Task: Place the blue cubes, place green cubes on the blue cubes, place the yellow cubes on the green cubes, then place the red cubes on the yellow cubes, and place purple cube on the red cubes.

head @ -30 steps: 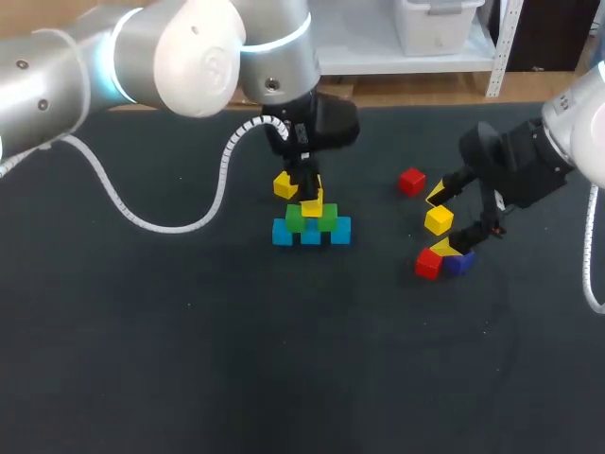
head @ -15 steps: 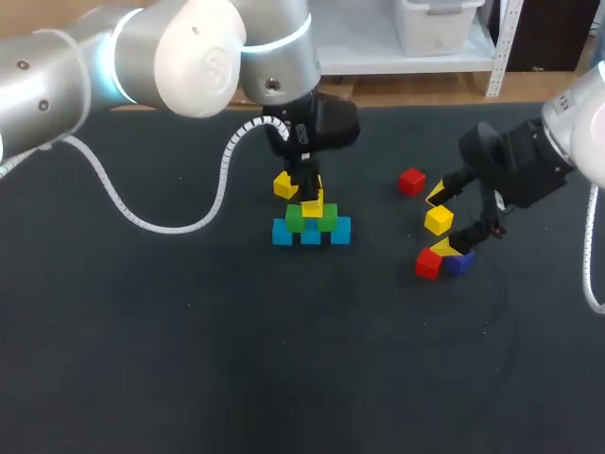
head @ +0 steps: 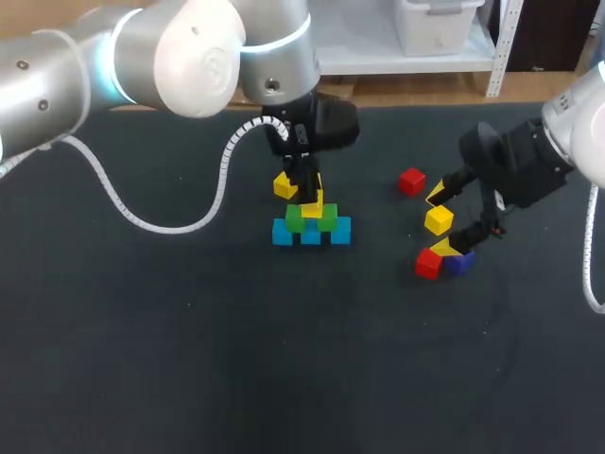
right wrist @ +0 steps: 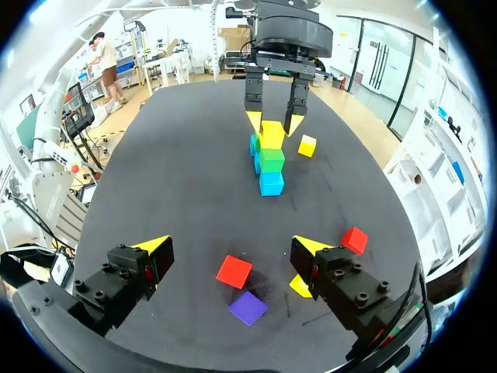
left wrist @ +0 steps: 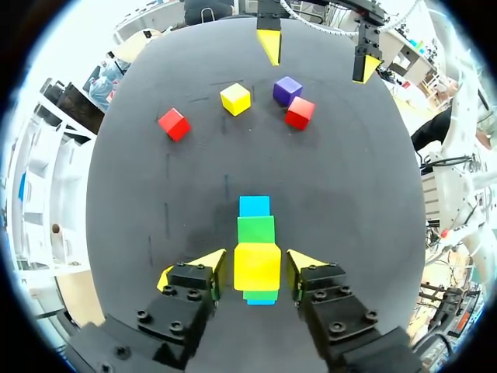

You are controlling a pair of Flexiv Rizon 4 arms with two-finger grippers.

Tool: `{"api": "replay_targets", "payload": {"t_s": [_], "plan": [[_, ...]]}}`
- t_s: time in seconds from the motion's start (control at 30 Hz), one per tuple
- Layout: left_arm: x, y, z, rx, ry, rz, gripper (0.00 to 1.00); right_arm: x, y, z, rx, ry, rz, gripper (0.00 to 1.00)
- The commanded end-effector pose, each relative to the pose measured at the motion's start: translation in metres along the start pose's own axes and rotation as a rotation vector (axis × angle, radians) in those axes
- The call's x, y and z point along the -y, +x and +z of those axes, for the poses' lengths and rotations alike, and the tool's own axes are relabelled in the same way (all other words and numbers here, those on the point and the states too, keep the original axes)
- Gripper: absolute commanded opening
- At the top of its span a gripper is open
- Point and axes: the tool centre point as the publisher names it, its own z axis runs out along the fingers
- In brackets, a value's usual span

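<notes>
Purple cube (right wrist: 248, 308) (half-hidden overhead) under right gripper (right wrist: 231, 245)

The head camera is looking down on the table (head: 189, 359) from above and behind the robot. It is standing well back from the cube stack (head: 310, 223) and taking in both arms.

The left wrist camera is looking down along the left gripper (left wrist: 256, 260). It is sitting close above the cube stack (left wrist: 255, 229) and facing past it toward the right gripper (left wrist: 317, 56).

The right wrist camera is looking along the right gripper (right wrist: 231, 246) from farther off, facing the cube stack (right wrist: 270, 159).

All three views are sharing the cube stack. Both wrist views are also sharing the loose cubes (left wrist: 299, 113) lying between the cube stack and the right gripper.
</notes>
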Motion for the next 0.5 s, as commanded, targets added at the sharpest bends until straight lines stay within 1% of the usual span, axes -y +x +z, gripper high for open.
{"api": "replay_targets", "payload": {"t_s": [0.03, 0.07, 0.17, 0.33, 0.5], "plan": [[-0.001, 0.000, -0.001, 0.000, 0.002, -0.001, 0.84, 0.001, 0.001, 0.001, 0.003, -0.001, -0.001, 1.00], [-0.001, 0.001, -0.001, 0.000, 0.002, -0.001, 1.00, 0.001, 0.001, 0.001, 0.003, -0.001, -0.001, 1.00], [-0.001, 0.002, -0.006, 0.004, -0.003, 0.004, 1.00, 0.001, 0.001, 0.001, 0.003, -0.001, -0.001, 1.00], [-0.002, 0.006, -0.022, 0.036, -0.061, 0.042, 1.00, 0.001, 0.001, 0.001, 0.003, -0.001, -0.001, 1.00], [-0.003, 0.017, -0.043, 0.024, -0.108, 0.083, 1.00, 0.001, 0.001, 0.001, 0.003, -0.001, -0.001, 1.00]]}}
